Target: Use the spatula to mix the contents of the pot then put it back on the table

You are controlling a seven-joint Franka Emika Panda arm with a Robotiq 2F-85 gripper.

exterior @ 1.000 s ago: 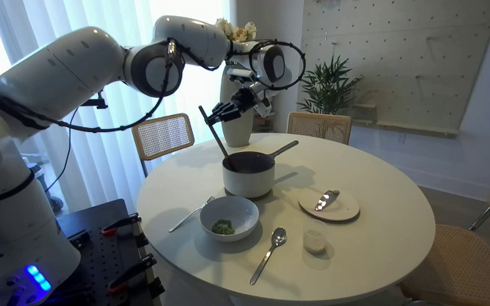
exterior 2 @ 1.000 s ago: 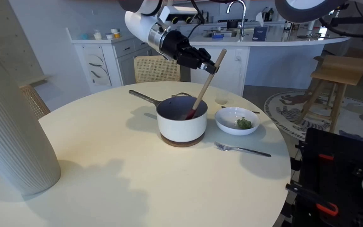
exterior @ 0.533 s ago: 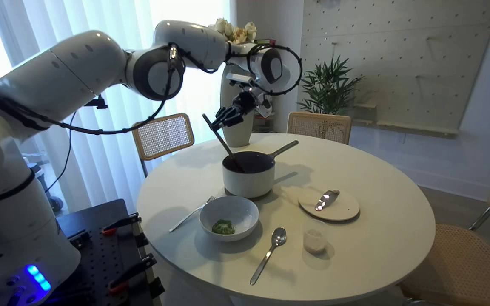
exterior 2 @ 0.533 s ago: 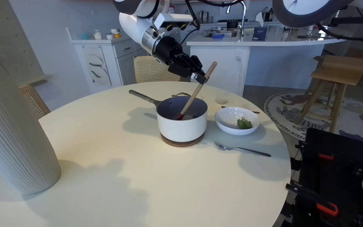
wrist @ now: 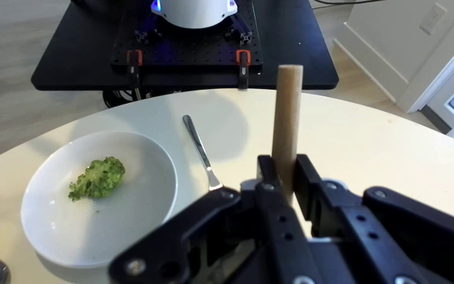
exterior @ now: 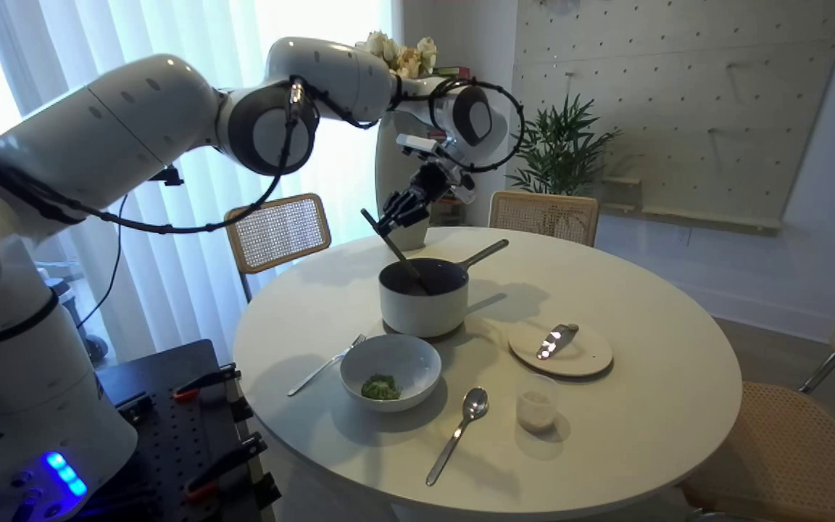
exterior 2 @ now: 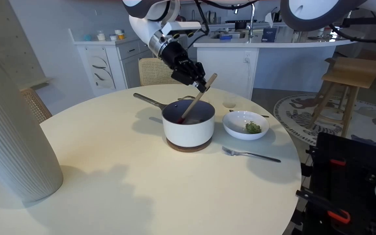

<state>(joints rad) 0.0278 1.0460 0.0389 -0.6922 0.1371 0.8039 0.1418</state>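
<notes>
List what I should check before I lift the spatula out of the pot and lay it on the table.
1. Gripper shut on the spatula: ok, it clamps the wooden handle.
2. Pot upright on its wooden trivet: ok.
3. Mixing done: cannot tell, the inside of the pot shows too dimly.
4. Handle free of the pot's rim: cannot tell, it crosses the rim at a slant in both exterior views.
5. Red head above the rim before any sideways move: not ok, it is down inside the pot.
6. White bowl apart from the pot: ok, a strip of table shows between them in an exterior view.
</notes>
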